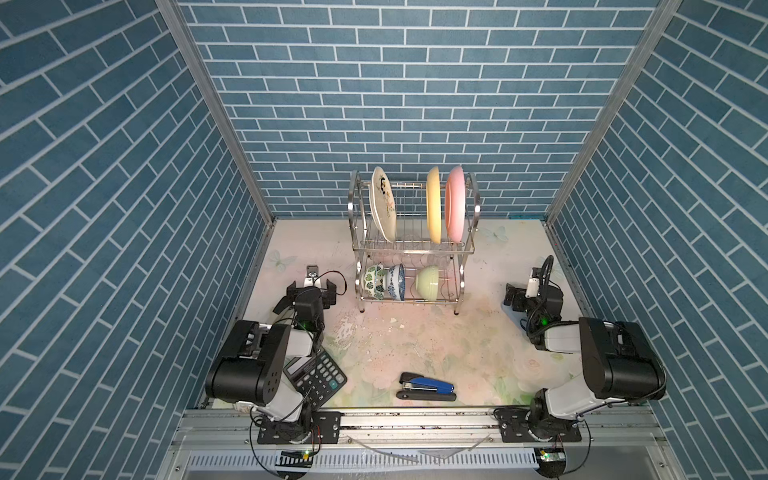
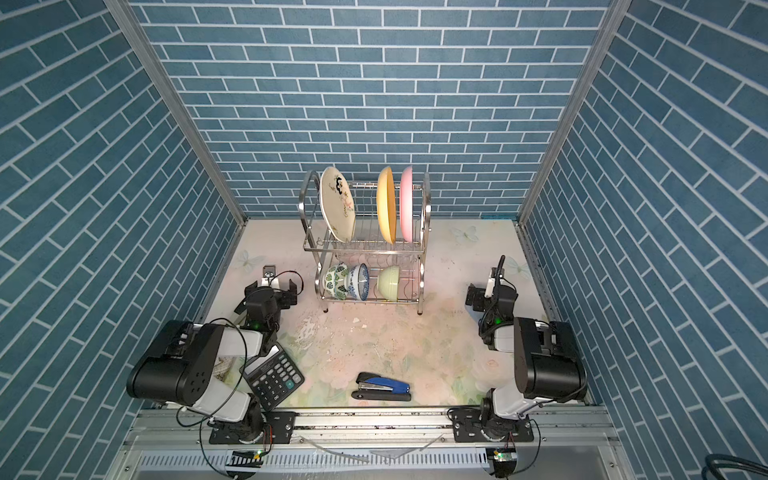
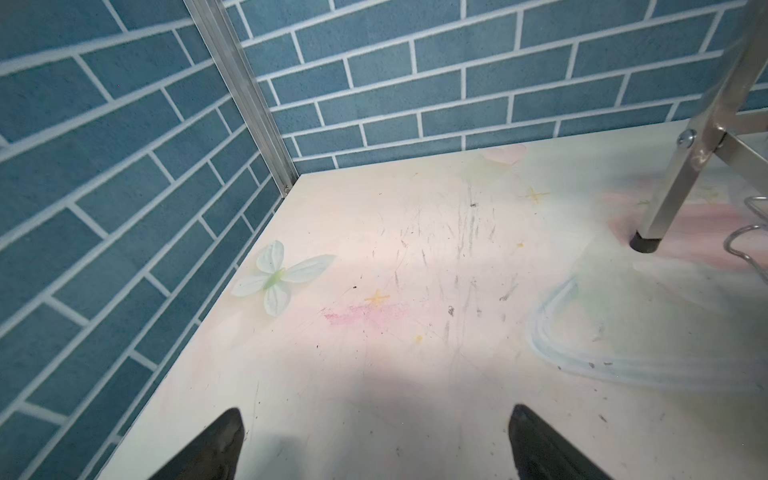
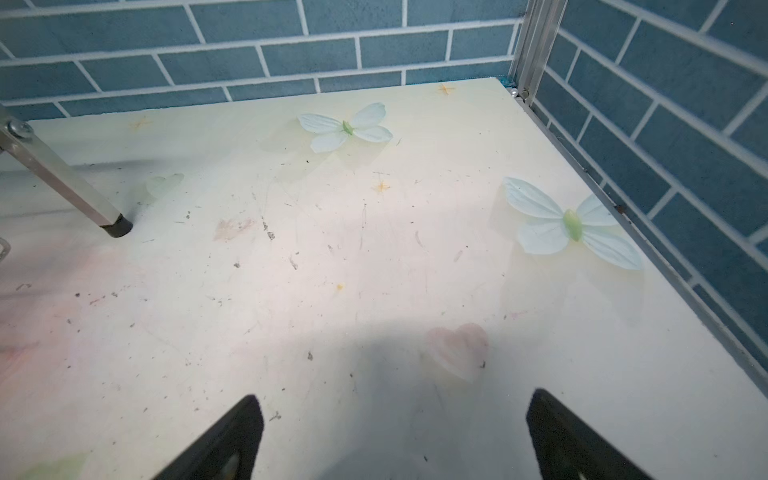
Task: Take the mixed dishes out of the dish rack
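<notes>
The dish rack (image 1: 354,199) stands at the back middle of the table in both top views. Its upper tier holds a cream floral plate (image 1: 383,208), a yellow plate (image 1: 433,205) and a pink plate (image 1: 455,203), all on edge. On the lower tier sit a green-leaf bowl (image 1: 372,280), a blue-patterned bowl (image 1: 397,281) and a pale green bowl (image 1: 428,282). Faint clear tumblers (image 1: 419,259) show between the tiers. My left gripper (image 1: 311,291) hangs open left of the rack, empty (image 3: 376,415). Right of the rack, my right gripper (image 1: 534,291) is open and empty (image 4: 395,399).
A black calculator (image 1: 316,376) lies partly under the left arm. A blue stapler (image 1: 428,386) lies near the front edge. Blue brick walls close three sides. A rack leg (image 3: 656,208) stands ahead of the left gripper, and another rack leg (image 4: 75,187) ahead of the right.
</notes>
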Motion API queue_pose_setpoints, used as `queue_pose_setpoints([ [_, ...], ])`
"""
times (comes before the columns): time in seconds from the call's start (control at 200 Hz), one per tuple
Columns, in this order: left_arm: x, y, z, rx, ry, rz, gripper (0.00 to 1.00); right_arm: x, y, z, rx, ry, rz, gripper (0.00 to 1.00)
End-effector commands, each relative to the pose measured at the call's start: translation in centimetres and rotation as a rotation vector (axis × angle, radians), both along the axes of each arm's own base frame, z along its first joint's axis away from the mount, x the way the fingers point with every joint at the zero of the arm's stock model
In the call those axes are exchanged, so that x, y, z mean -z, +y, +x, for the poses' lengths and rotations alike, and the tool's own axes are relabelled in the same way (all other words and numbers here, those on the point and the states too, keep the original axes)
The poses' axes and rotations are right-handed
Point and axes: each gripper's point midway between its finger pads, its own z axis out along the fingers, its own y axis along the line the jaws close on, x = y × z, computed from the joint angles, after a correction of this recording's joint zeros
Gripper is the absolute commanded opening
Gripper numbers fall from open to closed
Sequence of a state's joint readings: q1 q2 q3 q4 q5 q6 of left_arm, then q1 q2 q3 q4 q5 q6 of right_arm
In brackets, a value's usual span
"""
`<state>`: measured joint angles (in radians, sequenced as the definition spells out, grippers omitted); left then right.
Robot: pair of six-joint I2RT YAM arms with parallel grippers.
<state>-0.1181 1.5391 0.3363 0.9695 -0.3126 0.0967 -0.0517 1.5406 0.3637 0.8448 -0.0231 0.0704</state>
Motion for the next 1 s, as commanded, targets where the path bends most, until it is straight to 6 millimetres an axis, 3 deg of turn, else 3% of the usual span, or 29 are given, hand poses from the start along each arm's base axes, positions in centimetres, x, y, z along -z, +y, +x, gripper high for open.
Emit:
queue_pose_setpoints([
  [0.0, -0.2, 0.1, 0.3, -0.003, -0.004, -0.009, 1.0, -1.5, 0.1, 1.1, -0.022, -0.044, -0.022, 0.99],
  [0.605, -0.2, 0.1, 0.4, -0.005, -0.005, -0.01, 1.0, -1.5, 0.1, 1.1, -0.022, -0.044, -0.02, 0.99],
  [0.995, -0.6, 1.5, 0.0, -0.086, -0.022, -0.013, 1.0, -1.9, -0.2, 1.0, -0.007, -0.049, -0.023, 0.99],
])
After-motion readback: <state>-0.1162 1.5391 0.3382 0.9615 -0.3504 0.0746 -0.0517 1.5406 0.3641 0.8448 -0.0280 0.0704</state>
